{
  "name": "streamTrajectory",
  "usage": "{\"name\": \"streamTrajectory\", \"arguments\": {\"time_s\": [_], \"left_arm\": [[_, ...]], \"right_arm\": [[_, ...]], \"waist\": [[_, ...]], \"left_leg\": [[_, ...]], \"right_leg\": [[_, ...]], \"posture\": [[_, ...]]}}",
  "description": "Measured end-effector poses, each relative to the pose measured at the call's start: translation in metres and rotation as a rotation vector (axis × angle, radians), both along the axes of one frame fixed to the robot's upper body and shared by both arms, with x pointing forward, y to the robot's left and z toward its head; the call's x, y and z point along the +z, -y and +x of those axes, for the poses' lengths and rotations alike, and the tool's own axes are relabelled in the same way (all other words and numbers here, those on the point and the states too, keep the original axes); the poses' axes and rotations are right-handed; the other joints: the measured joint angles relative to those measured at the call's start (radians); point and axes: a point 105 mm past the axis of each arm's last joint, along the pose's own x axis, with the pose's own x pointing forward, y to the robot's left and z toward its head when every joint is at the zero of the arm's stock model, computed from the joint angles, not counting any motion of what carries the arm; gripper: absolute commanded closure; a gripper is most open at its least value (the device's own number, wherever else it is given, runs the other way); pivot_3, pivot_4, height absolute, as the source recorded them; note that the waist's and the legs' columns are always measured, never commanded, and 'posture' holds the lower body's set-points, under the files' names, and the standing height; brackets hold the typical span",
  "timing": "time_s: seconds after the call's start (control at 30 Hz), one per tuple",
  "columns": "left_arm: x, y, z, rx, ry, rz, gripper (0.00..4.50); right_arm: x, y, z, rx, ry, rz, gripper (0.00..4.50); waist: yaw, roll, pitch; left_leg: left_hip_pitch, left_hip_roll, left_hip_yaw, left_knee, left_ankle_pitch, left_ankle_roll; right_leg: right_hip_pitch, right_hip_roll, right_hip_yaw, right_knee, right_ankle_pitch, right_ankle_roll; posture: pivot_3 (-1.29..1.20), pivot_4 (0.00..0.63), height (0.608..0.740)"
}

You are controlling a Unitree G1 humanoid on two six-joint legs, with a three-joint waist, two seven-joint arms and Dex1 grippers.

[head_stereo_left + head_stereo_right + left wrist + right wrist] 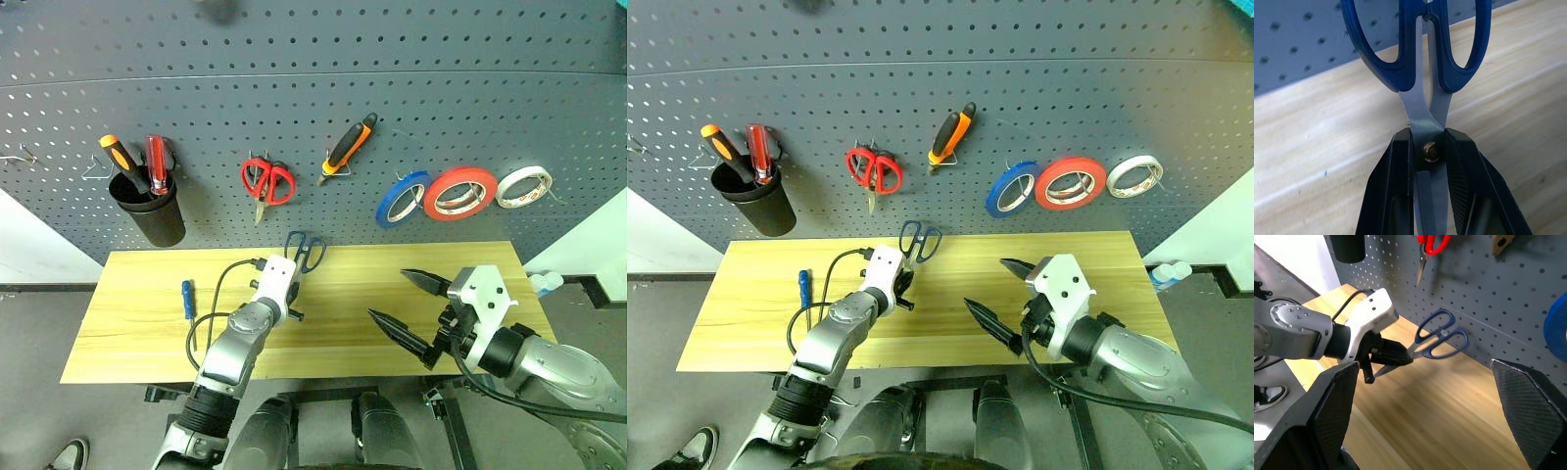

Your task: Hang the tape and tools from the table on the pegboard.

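Observation:
My left gripper (293, 286) is shut on the steel scissors (307, 251) near their pivot and holds them just above the table (137, 333), dark blue handles toward the pegboard (294, 88). In the left wrist view the black fingers (1396, 186) clamp the blades at the screw, with the scissors' handles (1425, 58) ahead. My right gripper (411, 305) hovers open over the table's right half, holding nothing. The blue tape (403, 199) and the orange-and-black utility knife (350, 147) hang on the pegboard. The blue-handled screwdriver (186, 298) lies on the table's left part.
On the pegboard hang red-handled scissors (266, 182), a red-orange roll (459, 193), a white roll (523, 186) and a black cup (149, 208) with an orange and a red screwdriver. A small bottle (545, 284) stands beyond the table's right edge.

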Motion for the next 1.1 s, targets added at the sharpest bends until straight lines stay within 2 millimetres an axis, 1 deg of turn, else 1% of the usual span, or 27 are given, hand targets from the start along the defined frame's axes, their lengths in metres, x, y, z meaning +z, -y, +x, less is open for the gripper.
{"name": "streamTrajectory", "arguments": {"time_s": [0.13, 0.3, 0.5, 0.7, 0.97, 1.03, 1.1], "left_arm": [[0.002, 0.000, -0.005, -0.073, 0.052, 0.053, 3.92], [0.000, -0.007, -0.013, -0.163, 0.137, 0.147, 3.92], [-0.001, -0.011, -0.029, -0.289, 0.269, 0.265, 3.92], [0.007, -0.010, -0.035, -0.335, 0.398, 0.305, 3.92], [0.036, -0.002, -0.040, -0.353, 0.664, 0.295, 3.92], [0.047, -0.006, -0.039, -0.318, 0.734, 0.280, 3.92], [0.058, -0.014, -0.036, -0.264, 0.800, 0.276, 3.92]], "right_arm": [[0.001, 0.000, 0.000, -0.001, 0.007, -0.001, 0.00], [0.001, 0.002, 0.002, -0.007, 0.014, -0.005, 0.00], [0.000, 0.004, 0.004, -0.015, 0.013, -0.003, 0.00], [0.004, 0.005, 0.006, -0.007, 0.033, 0.003, 0.00], [0.011, 0.012, 0.008, -0.005, 0.065, 0.007, 0.00], [0.016, 0.015, 0.006, 0.005, 0.080, 0.023, 0.00], [0.019, 0.019, 0.002, 0.015, 0.088, 0.043, 0.00]], "waist": [[0.000, 0.000, 0.000], [0.000, 0.001, -0.001], [0.000, 0.001, -0.002], [0.001, 0.003, -0.005], [0.000, 0.005, -0.013], [0.001, 0.007, -0.015], [0.001, 0.007, -0.019]], "left_leg": [[0.000, 0.000, 0.000, 0.000, 0.000, 0.000], [0.000, 0.000, 0.000, 0.000, 0.000, 0.000], [0.000, 0.000, 0.000, 0.000, 0.000, 0.000], [0.000, 0.000, 0.000, 0.000, 0.000, 0.000], [0.000, 0.000, 0.001, 0.000, 0.000, 0.000], [0.000, 0.000, 0.001, 0.000, 0.000, 0.000], [0.000, 0.000, 0.001, 0.000, 0.000, 0.000]], "right_leg": [[0.000, 0.000, 0.000, 0.000, 0.000, 0.000], [0.000, 0.000, 0.000, 0.000, 0.000, 0.000], [0.000, 0.000, 0.001, 0.000, 0.000, 0.000], [0.000, 0.000, 0.001, 0.000, 0.000, 0.000], [0.000, 0.000, 0.001, 0.000, 0.000, 0.000], [0.000, 0.000, 0.001, 0.000, 0.000, 0.000], [0.000, 0.000, 0.001, 0.000, 0.000, 0.000]], "posture": [[-0.04, 0.136, 0.720], [-0.04, 0.135, 0.720], [-0.03, 0.130, 0.720], [-0.03, 0.122, 0.720], [-0.03, 0.114, 0.720], [-0.02, 0.112, 0.720], [-0.02, 0.111, 0.720]]}}
